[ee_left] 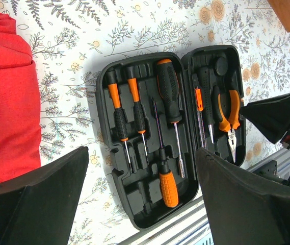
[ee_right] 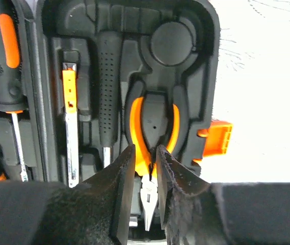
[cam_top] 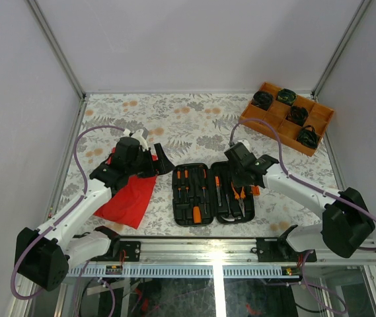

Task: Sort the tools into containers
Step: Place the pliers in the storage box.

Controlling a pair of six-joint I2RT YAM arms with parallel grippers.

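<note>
A red cloth (cam_top: 131,198) is seen crumpled on the left of the table, laid over a floral tablecloth (cam_top: 194,125) printed with grey leaves and orange blossoms. At the far right corner an orange compartment tray (cam_top: 271,119) is set at an angle, and four black round items (cam_top: 298,115) are counted in its sections. White walls (cam_top: 194,39) are closed round three sides, and a metal rail (cam_top: 201,246) is run along the near edge. In the left wrist view the cloth is shown filling the left side, folded thick at the top.
</note>
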